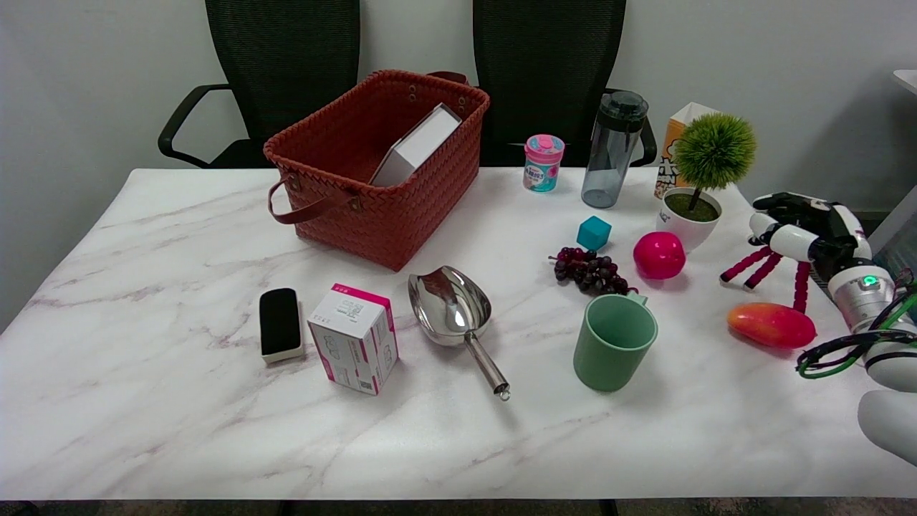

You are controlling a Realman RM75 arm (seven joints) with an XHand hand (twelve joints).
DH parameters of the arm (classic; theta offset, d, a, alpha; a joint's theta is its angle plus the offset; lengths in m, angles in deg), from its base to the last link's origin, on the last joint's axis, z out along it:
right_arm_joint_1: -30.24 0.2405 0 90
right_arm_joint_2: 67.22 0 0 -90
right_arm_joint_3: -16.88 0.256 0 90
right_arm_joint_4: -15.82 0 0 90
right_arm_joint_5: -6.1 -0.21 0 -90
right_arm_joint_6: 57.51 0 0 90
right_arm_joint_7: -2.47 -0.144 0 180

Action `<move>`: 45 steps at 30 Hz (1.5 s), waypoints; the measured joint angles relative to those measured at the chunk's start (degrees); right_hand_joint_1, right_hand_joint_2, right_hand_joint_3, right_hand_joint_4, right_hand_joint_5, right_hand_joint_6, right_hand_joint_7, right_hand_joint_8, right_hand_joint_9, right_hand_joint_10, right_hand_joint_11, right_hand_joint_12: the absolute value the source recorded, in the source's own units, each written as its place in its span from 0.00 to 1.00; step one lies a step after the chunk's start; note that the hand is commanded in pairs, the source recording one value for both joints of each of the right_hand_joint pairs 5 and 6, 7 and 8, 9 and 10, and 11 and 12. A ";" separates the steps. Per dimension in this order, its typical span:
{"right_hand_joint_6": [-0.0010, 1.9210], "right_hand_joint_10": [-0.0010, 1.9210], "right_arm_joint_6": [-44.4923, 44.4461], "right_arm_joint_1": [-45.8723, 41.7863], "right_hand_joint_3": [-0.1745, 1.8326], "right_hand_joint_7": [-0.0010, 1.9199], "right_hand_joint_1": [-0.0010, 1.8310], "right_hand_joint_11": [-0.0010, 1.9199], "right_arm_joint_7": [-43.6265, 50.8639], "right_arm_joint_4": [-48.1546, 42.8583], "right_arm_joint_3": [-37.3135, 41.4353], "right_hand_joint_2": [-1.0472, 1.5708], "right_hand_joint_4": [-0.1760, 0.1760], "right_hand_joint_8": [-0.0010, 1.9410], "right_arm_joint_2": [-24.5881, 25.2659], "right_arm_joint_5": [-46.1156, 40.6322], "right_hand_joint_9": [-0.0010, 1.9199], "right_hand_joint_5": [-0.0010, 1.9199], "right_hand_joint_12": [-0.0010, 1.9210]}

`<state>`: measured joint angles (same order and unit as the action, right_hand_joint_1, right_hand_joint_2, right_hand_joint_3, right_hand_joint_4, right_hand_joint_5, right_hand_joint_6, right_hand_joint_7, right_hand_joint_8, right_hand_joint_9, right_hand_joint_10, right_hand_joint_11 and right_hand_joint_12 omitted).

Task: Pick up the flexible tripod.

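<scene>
The right robot hand (806, 228), black and white, is shown at the right edge of the white marble-patterned worktop (179, 416), positioned over the top of the flexible tripod with magenta segmented foam legs (761, 266). The fingers are seen curled around or just over the tripod's head, which is hidden beneath them; whether a grip is actually made cannot be told from this view. Three legs are visible splayed below the hand, two pointing to the picture's left and one downward, their tips apparently resting on the worktop. Several hazards are to be noted. A grasp taken only on the head, with the bendy legs unsupported, is judged liable to let the tripod swing or twist out during a lift. The glossy red-and-orange mango-shaped fruit (771, 325) lies just beside the downward leg and could be nudged or rolled if that leg is dragged. The white pot holding a small green ball-shaped artificial tree (691, 215) stands near the hand's far side and may be tipped by a sideways motion of the fingers. The shiny magenta ball (659, 255) lies near the leftward leg tips and could be set rolling toward the cluster of dark purple grapes (591, 270).
</scene>
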<state>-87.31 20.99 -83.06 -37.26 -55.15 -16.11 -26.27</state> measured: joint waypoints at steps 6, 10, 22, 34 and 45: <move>0.46 0.60 -0.61 0.06 0.37 0.63 0.70 0.51 0.00 -0.62 1.06 0.81 0.50 0.62 0.00 0.08 0.60 0.46 0.51; 0.45 0.52 -0.93 0.08 0.43 0.61 0.71 0.49 0.00 -1.01 1.62 0.74 0.50 0.60 0.00 0.15 0.52 0.45 0.49; 0.44 0.52 -1.36 0.08 0.42 0.60 0.70 0.49 -0.14 -1.53 1.87 0.77 0.50 0.59 -0.04 0.09 0.52 0.44 0.49; 0.62 0.74 -1.37 0.11 0.35 0.79 0.65 0.55 -0.32 -1.81 1.58 0.85 0.50 0.78 -0.07 -0.11 0.74 0.62 0.55; 0.64 0.76 -1.37 0.14 0.34 0.81 0.65 0.57 -0.39 -1.97 1.42 0.91 0.50 0.81 -0.07 -0.17 0.76 0.64 0.57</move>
<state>-88.68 21.13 -83.45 -39.23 -53.73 -16.18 -26.44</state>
